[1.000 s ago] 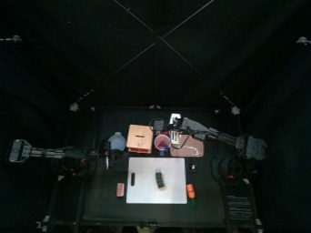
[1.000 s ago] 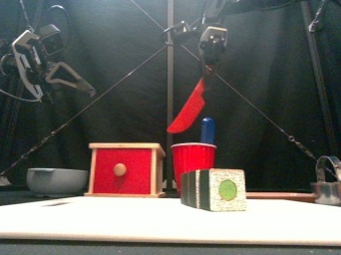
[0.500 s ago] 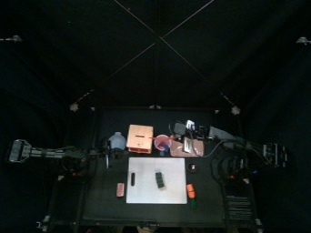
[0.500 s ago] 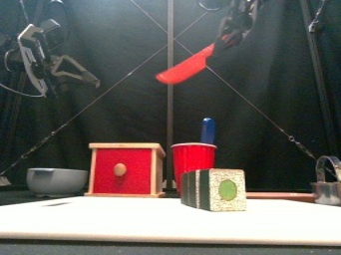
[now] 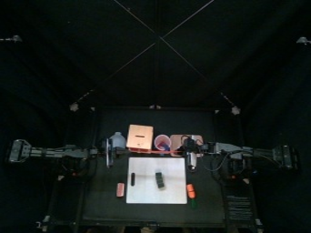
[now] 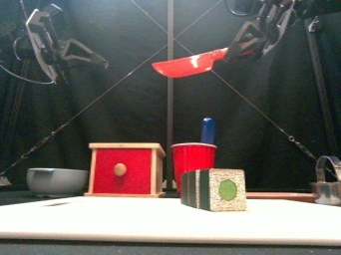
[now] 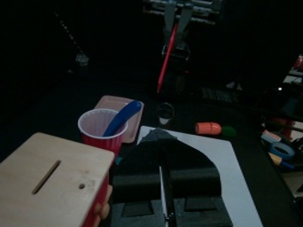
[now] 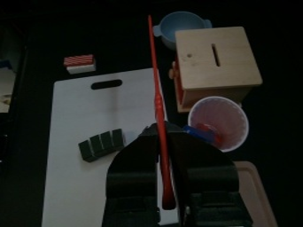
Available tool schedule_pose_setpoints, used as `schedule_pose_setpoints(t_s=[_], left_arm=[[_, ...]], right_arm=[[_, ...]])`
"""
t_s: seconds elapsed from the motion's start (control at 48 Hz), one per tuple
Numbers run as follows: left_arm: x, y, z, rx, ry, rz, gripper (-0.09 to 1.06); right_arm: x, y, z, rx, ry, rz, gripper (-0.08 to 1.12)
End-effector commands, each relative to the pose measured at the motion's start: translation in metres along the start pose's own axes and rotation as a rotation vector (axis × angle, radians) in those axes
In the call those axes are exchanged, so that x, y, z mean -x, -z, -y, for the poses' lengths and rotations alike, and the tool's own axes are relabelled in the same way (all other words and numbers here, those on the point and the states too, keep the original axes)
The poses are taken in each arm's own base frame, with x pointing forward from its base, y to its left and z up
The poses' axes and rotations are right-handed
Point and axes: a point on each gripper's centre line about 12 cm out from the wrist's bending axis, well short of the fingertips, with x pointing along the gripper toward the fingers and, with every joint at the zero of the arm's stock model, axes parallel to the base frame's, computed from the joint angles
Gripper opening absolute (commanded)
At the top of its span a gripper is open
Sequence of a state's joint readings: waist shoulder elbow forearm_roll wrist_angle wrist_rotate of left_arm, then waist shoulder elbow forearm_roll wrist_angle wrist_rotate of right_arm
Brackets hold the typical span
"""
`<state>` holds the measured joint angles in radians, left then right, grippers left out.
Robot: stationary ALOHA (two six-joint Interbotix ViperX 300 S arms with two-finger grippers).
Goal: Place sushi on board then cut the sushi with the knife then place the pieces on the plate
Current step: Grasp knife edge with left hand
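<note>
dark green toy sushi roll (image 5: 159, 179) on white cutting board (image 5: 176, 168), behind it left to right blue-grey bowl (image 5: 116, 142), pale wooden box (image 5: 138, 138), red cup (image 5: 163, 143) holding blue toy knife (image 6: 206, 130), flat pink tray (image 7: 119, 103), red toy knife (image 6: 193, 65) in the air above

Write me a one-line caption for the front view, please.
Right gripper holds the red knife aloft while the sushi roll sits on the white board.
</note>
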<state>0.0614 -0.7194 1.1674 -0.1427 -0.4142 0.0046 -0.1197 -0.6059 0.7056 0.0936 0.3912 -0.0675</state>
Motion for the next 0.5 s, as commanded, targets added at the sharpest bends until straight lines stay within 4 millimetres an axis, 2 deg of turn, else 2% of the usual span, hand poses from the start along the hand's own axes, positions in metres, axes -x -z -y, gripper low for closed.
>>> schedule_pose_setpoints(t_s=[0.021, 0.229, 0.5], left_arm=[[-0.005, -0.015, 0.006, -0.028, 0.025, 0.045, 0.08], [-0.01, -0.021, 0.011, -0.046, 0.048, 0.05, 0.37], [-0.032, -0.018, 0.021, -0.055, 0.075, -0.028, 0.85]], right_arm=[[-0.001, 0.007, -0.003, -0.001, -0.009, 0.038, 0.38], [-0.01, 0.026, -0.013, 0.011, -0.038, 0.09, 0.38], [-0.026, 0.042, -0.026, -0.001, -0.076, 0.087, 0.38]])
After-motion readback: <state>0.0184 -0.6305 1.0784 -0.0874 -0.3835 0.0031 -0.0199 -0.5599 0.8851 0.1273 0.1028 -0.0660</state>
